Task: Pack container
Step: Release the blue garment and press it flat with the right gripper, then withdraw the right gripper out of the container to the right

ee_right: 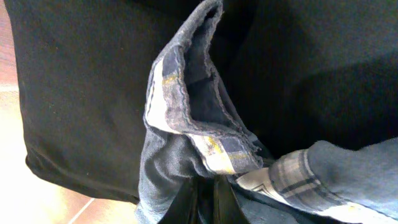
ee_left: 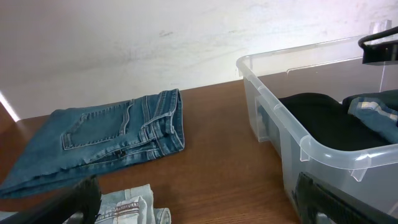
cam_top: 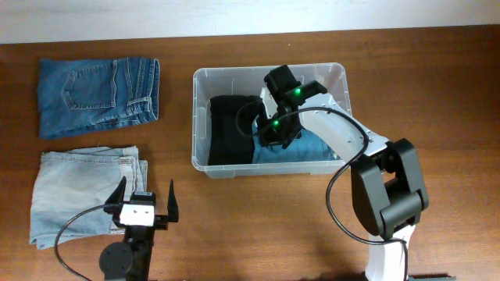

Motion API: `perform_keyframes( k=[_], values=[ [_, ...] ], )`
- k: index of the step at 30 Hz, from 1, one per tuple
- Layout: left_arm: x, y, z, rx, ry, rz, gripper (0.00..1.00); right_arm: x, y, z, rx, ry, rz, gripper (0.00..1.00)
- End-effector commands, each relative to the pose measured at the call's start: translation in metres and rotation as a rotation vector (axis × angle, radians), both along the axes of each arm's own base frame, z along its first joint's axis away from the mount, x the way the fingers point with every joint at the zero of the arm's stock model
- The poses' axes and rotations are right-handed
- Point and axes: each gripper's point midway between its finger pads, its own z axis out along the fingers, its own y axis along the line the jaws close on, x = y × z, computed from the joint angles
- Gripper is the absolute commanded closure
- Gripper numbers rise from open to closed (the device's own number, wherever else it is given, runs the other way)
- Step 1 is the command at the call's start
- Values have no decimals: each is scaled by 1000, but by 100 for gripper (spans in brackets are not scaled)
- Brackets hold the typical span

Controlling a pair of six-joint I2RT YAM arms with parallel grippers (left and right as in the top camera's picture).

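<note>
Where wooden table [cam_top: 258, 226] meets white wall [ee_left: 124, 37] | left gripper [cam_top: 146, 204] spread | right gripper [cam_top: 275, 129] pinching jeans [ee_right: 186, 143] in container [cam_top: 197, 117].

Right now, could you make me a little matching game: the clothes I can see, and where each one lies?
Things
1. dark blue folded denim jeans
2. pale blue folded denim jeans
3. black folded garment
4. mid-blue denim garment with checked lining

Places
A. inside the clear plastic container, in its left part
B. on the brown wooden table, by the open left tool
C. in the container, pinched by the right tool
D. on the table, far left, near the wall

Pairs: 1-D, 2-B, 3-A, 4-C
</note>
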Motion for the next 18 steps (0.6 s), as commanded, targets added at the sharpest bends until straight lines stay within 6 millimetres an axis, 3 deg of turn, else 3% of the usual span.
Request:
perform_keyframes(
  k=[1, 4, 9, 10, 13, 18],
  values=[
    [0, 2, -2, 14, -2, 7, 1, -5, 4, -3, -10, 8, 8, 96],
    [0, 2, -2, 14, -2, 7, 1, 1, 4, 13, 2, -19, 0, 96],
    [0, 2, -2, 14, -2, 7, 1, 13, -5, 80, 23, -115, -1, 95],
    [0, 2, -2, 14, -2, 7, 1, 16, -17, 108, -5, -154, -24, 90],
    [0, 2, -2, 14, -2, 7, 1, 16, -45, 151, -75, -219, -76, 70],
    [0, 2, -2, 14, -2, 7, 1, 11, -99, 205, -181, -309, -195, 58]
  ],
)
